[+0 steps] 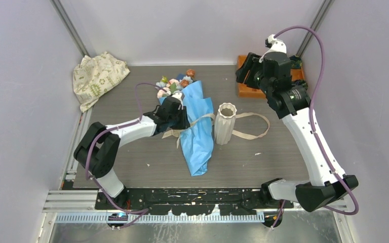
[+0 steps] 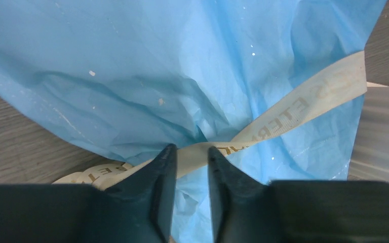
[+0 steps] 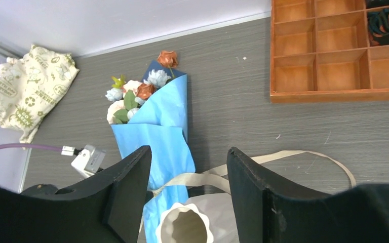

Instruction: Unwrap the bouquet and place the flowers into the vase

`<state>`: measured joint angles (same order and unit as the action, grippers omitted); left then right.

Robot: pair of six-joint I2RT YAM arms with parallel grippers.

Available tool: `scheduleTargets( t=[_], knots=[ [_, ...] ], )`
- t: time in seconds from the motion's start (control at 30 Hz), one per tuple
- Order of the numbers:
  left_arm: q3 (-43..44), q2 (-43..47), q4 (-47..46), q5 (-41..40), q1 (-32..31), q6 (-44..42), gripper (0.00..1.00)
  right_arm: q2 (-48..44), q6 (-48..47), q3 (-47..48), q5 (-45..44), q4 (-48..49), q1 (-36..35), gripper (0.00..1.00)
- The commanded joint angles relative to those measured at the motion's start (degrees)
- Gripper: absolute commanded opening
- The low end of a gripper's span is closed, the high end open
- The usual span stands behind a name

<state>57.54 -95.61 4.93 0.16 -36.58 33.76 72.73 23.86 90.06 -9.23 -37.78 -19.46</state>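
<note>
- bouquet lies flat at the centre of the top view, on the grey table. The blue paper cone points toward the lower edge of the frame.
- flowers stick out of the cone's upper end, toward the back wall; pale blue, cream and rust heads, still inside the paper.
- beige ribbon crosses the paper where the cone is gathered in. In the top view a loose loop trails to the right past the vase.
- vase stands upright just right of the bouquet, mouth up, nothing in it.
- left gripper is low on the bouquet's middle, tips right at the ribbon. Jaws are a narrow gap apart; the ribbon runs across the gap at the tips and does not look pinched.
- right gripper is held high at the upper right of the top view. Jaws are spread wide with nothing between them; its camera looks down on the vase rim and the bouquet.
- orange compartment tray sits at the back right, under the right arm, with something dark in a far compartment.
- cream printed cloth is bunched in the back-left corner, well apart from the bouquet.
</note>
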Motion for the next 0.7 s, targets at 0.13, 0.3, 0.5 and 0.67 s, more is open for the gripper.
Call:
scheduleTargets(
  t=[0.13,0.3,0.5,0.67],
  knots=[
    [1.98,0.41,-6.07,6.47,0.01,0.71,0.12,-1.41,-0.09,-1.35,2.76,2.85,-3.36,0.62],
    [1.74,3.21,-3.56,4.91,0.00,0.41,0.00,-1.19,0.22,-1.90,2.92,2.78,-4.80,0.61],
    [4.16,13.40,0.93,2.30,1.00,-1.82,0.00,-0.99,0.20,-2.67,2.62,2.54,-8.10,0.61],
    [10.04,17.88,6.78,0.40,2.05,-3.15,0.01,0.74,-1.61,-1.44,2.39,0.52,-11.36,0.63]
  ],
)
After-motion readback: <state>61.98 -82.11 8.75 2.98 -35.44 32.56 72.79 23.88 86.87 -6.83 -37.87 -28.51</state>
